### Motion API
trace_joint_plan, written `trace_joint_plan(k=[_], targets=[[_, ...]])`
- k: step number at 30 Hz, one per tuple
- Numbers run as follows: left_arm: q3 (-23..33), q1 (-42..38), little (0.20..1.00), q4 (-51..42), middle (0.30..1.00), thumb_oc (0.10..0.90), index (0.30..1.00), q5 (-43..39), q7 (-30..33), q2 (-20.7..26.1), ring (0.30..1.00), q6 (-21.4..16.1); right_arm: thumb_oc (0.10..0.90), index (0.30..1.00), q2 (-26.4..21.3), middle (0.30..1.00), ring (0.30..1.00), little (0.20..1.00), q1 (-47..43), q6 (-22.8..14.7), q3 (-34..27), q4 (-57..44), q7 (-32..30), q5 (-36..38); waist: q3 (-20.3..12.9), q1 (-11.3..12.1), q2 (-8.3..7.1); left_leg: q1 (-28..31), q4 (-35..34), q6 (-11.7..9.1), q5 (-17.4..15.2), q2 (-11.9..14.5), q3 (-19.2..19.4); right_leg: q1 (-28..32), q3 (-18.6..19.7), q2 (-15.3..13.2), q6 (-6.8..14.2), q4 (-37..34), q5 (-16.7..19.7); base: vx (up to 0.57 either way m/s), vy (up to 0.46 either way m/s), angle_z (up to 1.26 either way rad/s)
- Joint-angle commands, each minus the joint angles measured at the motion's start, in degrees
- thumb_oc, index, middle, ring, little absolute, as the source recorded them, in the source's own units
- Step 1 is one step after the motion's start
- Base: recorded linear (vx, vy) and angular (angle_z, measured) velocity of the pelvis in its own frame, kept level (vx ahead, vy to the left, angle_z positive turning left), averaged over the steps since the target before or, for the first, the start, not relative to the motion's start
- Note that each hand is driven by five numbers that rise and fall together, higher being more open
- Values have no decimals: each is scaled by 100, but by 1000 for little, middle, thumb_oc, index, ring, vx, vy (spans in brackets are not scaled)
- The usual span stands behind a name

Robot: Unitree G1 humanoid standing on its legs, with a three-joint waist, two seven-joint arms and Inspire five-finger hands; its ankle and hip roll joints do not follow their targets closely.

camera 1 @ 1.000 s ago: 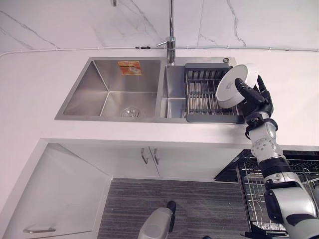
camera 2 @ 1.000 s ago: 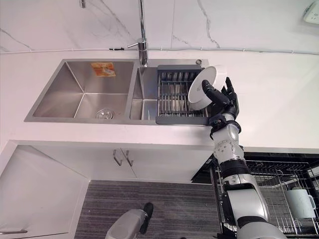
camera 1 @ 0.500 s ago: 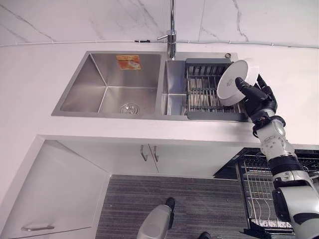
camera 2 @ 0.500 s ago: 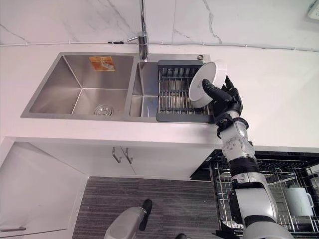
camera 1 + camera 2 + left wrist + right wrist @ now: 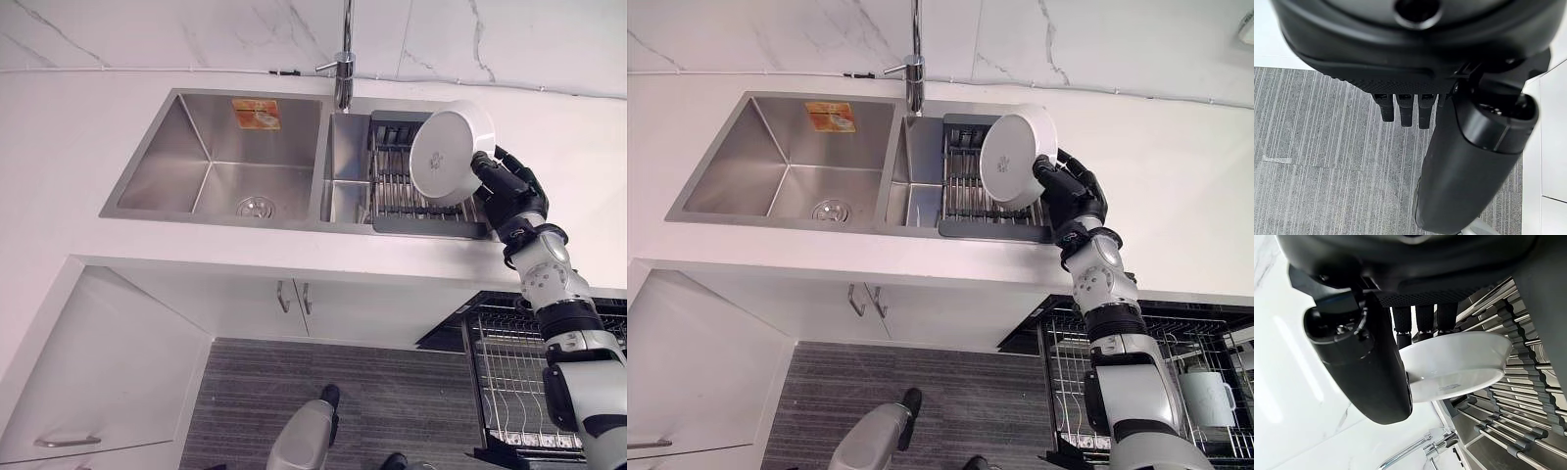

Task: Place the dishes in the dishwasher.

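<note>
White bench (image 5: 59, 147) ran under a marble-look wall (image 5: 176, 29), with a steel double sink (image 5: 220, 157) set into it. Left basin had an orange sticker (image 5: 256, 113) on its back wall and a round drain (image 5: 254, 207) in the floor. Tap (image 5: 344, 59) stood at the divider between the basins. Right basin carried a dark drying rack (image 5: 392, 186) with metal bars.

Below the bench: white cabinet doors with two small handles (image 5: 291, 297), grey striped floor (image 5: 255, 401). Left hand (image 5: 1405, 107) hung low over that floor, fingers straight and relaxed, holding nothing.

White bowl (image 5: 449, 154) was up in the air over the right end of the rack, tipped on edge so its underside faced the camera. Right hand (image 5: 509, 191) had it pinched at the rim: thumb on one face, fingers on the other, as seen in the right wrist view (image 5: 1459, 362). Bowl was clear of the rack bars, not touching them.

Bottom right, under the bench edge, dishwasher rack (image 5: 1146, 362) was pulled out, wire basket visible, with a pale jug-like cup (image 5: 1207, 397) sitting at its far right. Bowl was well apart from it.
</note>
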Motion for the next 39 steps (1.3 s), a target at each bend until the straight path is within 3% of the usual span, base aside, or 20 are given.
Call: trace_joint_plan(k=[1,9,15,17,21,23,33,39], targets=[[-34,275,900,46,900,800,900,105,1,486,900,-40,400,300,-257,300,300,300,-190,-148,63,124,-113,-32,-174,102,-18,-17,-85,-104,-669,37,-262,106,256,-77,260,-196,-48,0,0,0],[-1,258,900,127,900,800,900,71,10,494,900,-76,400,300,-263,300,300,300,-122,-237,13,87,-54,100,-188,77,-69,-8,-85,-104,-683,61,-240,91,278,-66,265,-196,-38,0,0,0],[-4,248,900,170,900,800,900,98,16,488,900,-94,400,300,-56,300,300,300,-26,-757,-68,-255,0,872,-241,32,-97,27,-85,-97,-714,89,-188,80,322,-55,282,-196,-35,0,0,0],[9,258,900,213,900,800,900,146,45,456,900,-113,400,300,175,300,300,300,85,-1100,-151,-654,8,1279,-300,-11,-113,62,-85,-91,-742,110,-156,77,353,-38,287,-196,-38,-17,-14,0],[40,280,900,256,900,800,900,196,75,426,900,-119,400,300,428,300,300,300,242,-1442,-190,-1234,71,1682,-382,-74,-132,116,-85,-91,-776,144,-109,69,396,-21,293,-196,-40,-41,-23,-6],[75,303,900,313,900,800,900,193,136,372,900,-99,400,300,666,300,300,300,383,-1723,-181,-1784,100,1899,-481,-146,-148,182,-85,-92,-820,187,-49,59,436,-11,299,-196,-41,-89,-36,-12],[188,290,900,597,900,800,900,196,282,206,900,-26,400,300,1104,300,300,300,591,-2306,5,-3045,-30,2149,-744,-470,-161,425,-85,-145,-938,360,214,-15,630,60,286,-196,0,-116,-32,-21],[220,164,900,823,900,800,900,282,345,73,900,84,400,300,1260,300,300,300,974,-2564,97,-3919,-57,2404,-924,-936,-174,630,-85,-223,-1038,565,549,-161,909,166,265,-196,71,-133,-38,-28]])
